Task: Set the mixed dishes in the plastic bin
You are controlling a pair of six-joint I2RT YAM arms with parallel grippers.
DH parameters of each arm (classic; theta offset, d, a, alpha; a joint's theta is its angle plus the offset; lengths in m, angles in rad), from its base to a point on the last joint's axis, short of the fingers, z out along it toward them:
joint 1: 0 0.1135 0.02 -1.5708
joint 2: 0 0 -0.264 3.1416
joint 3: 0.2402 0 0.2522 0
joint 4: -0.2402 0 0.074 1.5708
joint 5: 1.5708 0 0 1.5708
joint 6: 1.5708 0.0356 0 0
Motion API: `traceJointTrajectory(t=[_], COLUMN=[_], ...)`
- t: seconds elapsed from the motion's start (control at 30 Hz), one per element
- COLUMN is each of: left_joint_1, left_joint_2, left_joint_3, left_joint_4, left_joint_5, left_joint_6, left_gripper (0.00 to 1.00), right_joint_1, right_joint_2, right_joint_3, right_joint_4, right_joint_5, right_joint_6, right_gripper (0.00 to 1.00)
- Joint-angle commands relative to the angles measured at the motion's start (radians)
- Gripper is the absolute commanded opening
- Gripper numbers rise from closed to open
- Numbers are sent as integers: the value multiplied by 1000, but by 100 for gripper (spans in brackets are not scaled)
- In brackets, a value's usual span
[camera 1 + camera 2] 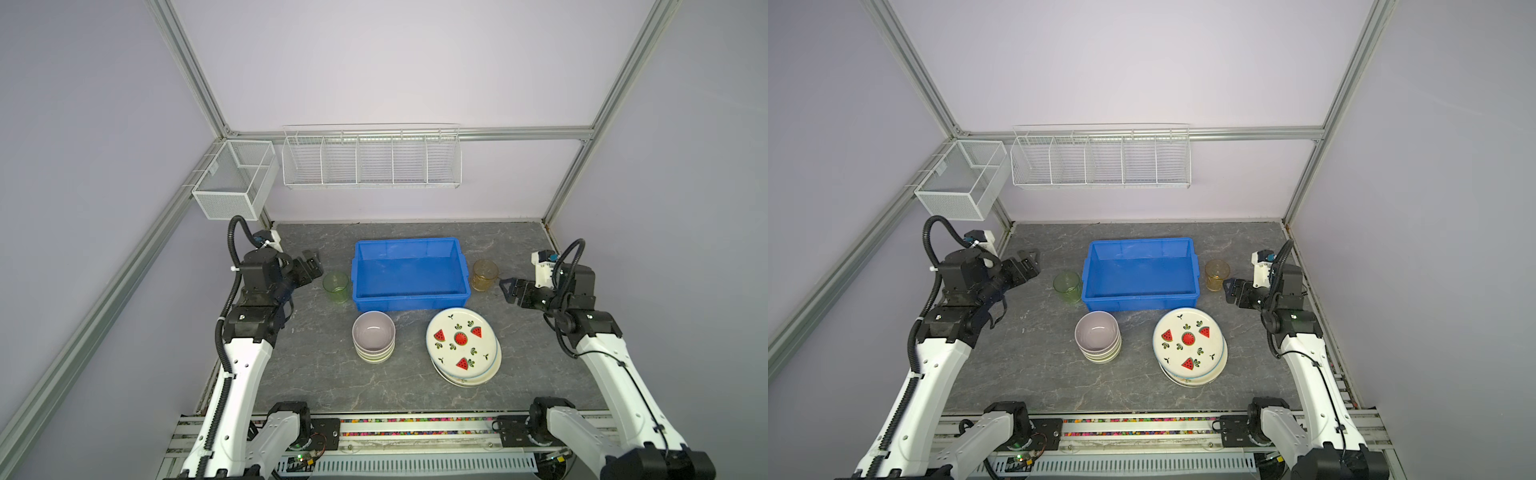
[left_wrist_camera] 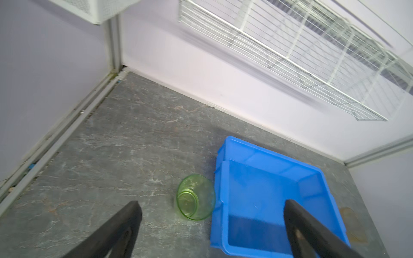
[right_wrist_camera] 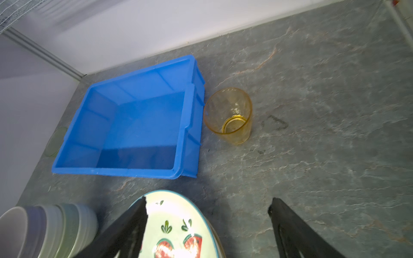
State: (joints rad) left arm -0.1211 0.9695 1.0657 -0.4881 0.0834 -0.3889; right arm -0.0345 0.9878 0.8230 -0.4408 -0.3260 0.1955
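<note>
The blue plastic bin (image 1: pixel 411 302) (image 1: pixel 1140 301) stands empty at the table's middle back, also seen in the wrist views (image 2: pixel 268 189) (image 3: pixel 134 125). A green cup (image 1: pixel 336 286) (image 2: pixel 195 197) stands upright at its left side, an amber cup (image 1: pixel 484 275) (image 3: pixel 230 116) at its right. In front lie stacked bowls, lilac on top (image 1: pixel 373 336) (image 3: pixel 44 230), and stacked plates with the watermelon one on top (image 1: pixel 461 340) (image 3: pixel 178 227). My left gripper (image 1: pixel 311 266) (image 2: pixel 211 203) hangs open and empty left of the green cup. My right gripper (image 1: pixel 508 291) (image 3: pixel 207 200) is open and empty, right of the amber cup.
A white mesh basket (image 1: pixel 235 178) and a long white wire rack (image 1: pixel 371 158) hang on the walls above the table's back. Walls and aluminium frame posts close in the grey stone table (image 1: pixel 316 374) on three sides.
</note>
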Motion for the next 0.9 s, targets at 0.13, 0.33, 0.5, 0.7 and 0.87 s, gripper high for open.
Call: traceJointTrajectory(t=[0.13, 0.33, 0.5, 0.7, 0.87], left_joint_1=[-282, -556, -662, -686, -703], left_joint_2=[84, 252, 414, 536, 620], left_joint_3=[158, 225, 244, 320, 392], left_joint_4=[-82, 30, 119, 68, -44], left_joint_5=[98, 72, 127, 181, 259], left_joint_6=[-66, -128, -231, -317, -362], left_gripper=[99, 99, 98, 98, 98], right_joint_1=[13, 24, 30, 72, 145], right_joint_2=[16, -12, -59, -96, -100], right_joint_3=[0, -35, -73, -85, -59], right_joint_4=[-162, -232, -263, -333, -430], right_joint_5=[-90, -63, -43, -9, 103], right_joint_6=[47, 92, 138, 239, 256], right_gripper=[88, 91, 94, 97, 97])
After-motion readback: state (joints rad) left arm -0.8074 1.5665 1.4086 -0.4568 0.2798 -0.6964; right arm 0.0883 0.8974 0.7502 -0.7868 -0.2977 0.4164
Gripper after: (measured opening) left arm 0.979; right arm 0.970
